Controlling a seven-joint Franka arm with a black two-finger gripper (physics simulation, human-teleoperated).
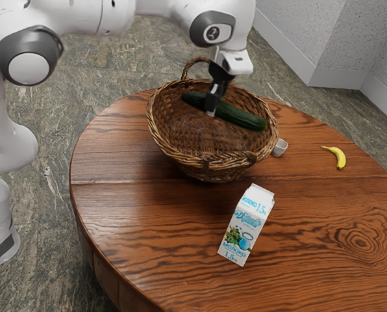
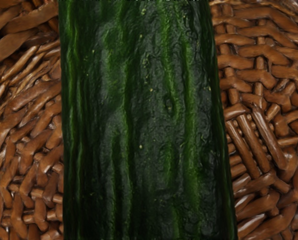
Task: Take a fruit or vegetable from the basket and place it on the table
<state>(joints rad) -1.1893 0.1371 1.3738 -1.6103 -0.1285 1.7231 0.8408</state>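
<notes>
One cucumber [image 1: 244, 118], long and dark green, lies across the inside of the wicker basket [image 1: 210, 161]; whether it rests on the weave or is raised, cannot tell. Black gripper [image 1: 213, 106] down in the basket, at the cucumber's middle. Open or closed on it: cannot tell from these views. Wrist view: ridged green skin close under the hand, brown weave along both sides. On the wooden table [image 1: 161, 224]: small white cup [image 1: 280, 148] just beside the basket, yellow banana [image 1: 339, 157] farther out, milk carton [image 1: 247, 225] near the basket.
</notes>
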